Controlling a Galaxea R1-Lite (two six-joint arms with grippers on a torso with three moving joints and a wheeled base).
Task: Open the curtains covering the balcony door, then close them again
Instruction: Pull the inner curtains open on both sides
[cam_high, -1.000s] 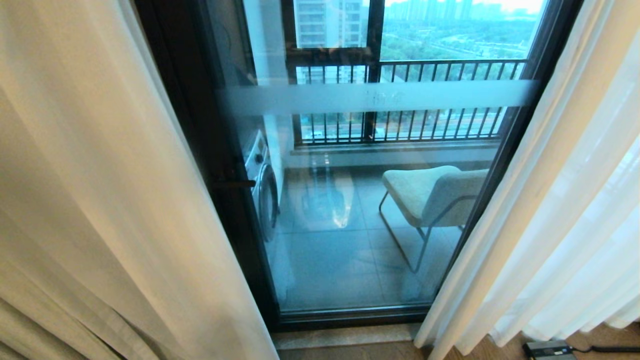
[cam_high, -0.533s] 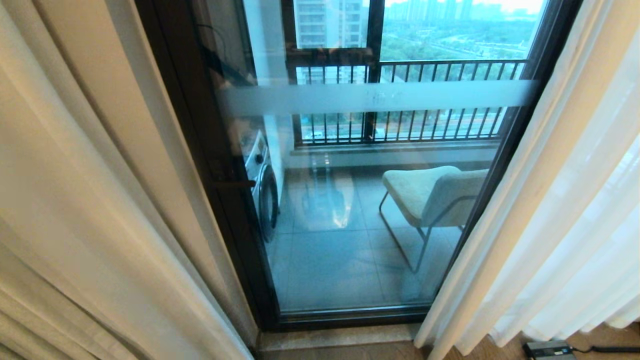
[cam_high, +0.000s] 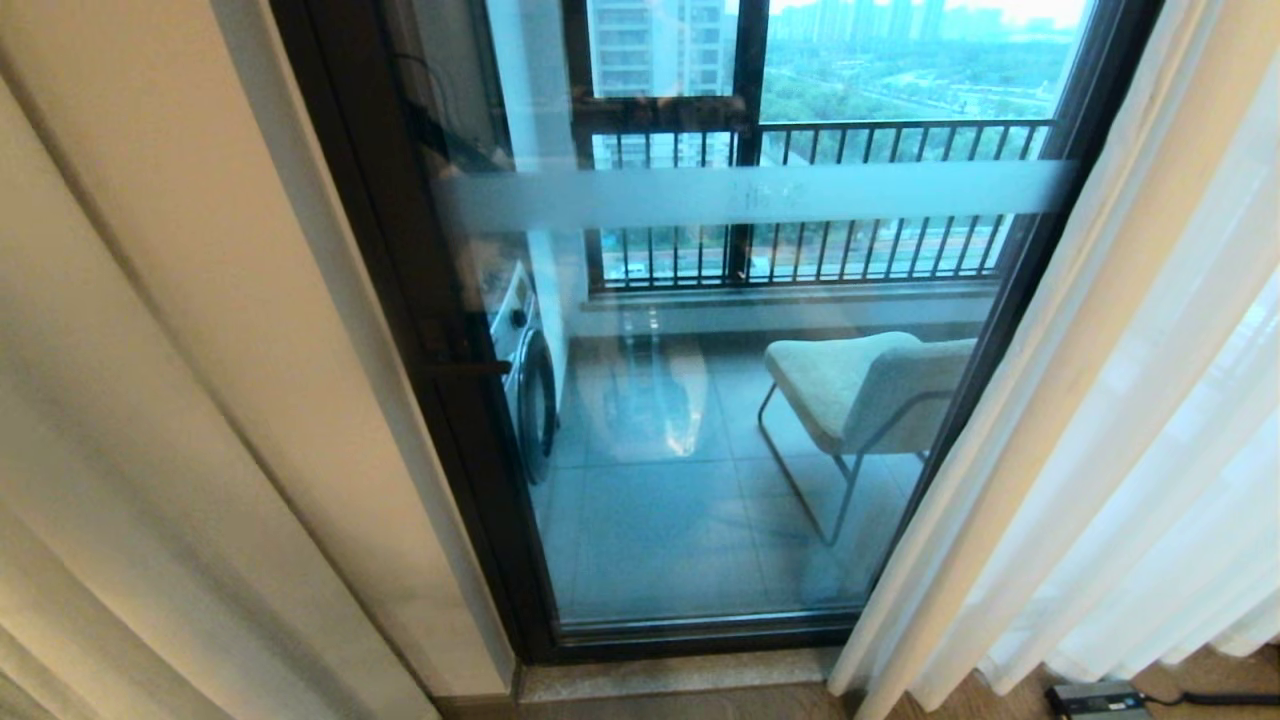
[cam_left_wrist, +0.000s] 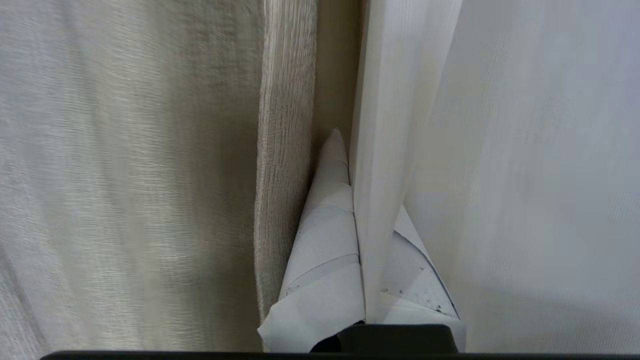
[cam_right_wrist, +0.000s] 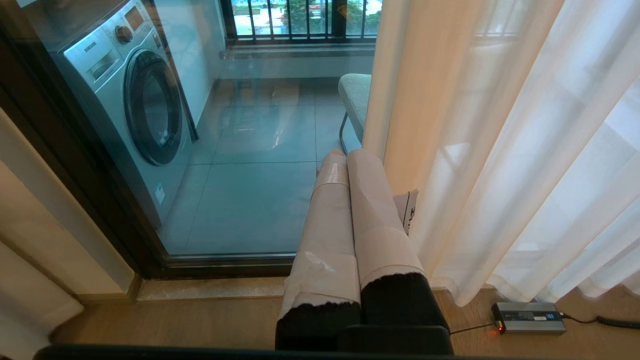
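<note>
**Curtains drawn apart, closing pass not yet done**

Plainly, the curtains (cam_high: 150, 400) are parted in the head view; the cream drape hangs bunched at the left, the sheer white panel (cam_high: 1130, 430) at the right, and the balcony door (cam_high: 720, 400) stands uncovered between them, its frosted band and dark frame in full sight; so the opening half looks largely done, and drawing the fabric back across the glass is what remains, as I judge it.

Neither arm shows in the head view; in the left wrist view the left gripper (cam_left_wrist: 357, 235) is clamped on a fold of the curtains, a sheer white edge pinched between its paper-wrapped fingers (cam_left_wrist: 325, 225) with the woven beige cloth just beside them; in the right wrist view the right gripper (cam_right_wrist: 347, 170) is held well above the floor with fingers pressed together on nothing, just beside the sheer panel.

As for writing: the washing machine (cam_right_wrist: 125, 105) behind the glass bears a brand mark that seems to read Samsung; the small grey box (cam_right_wrist: 530, 317) on the floor carries a label too small to read.
</note>
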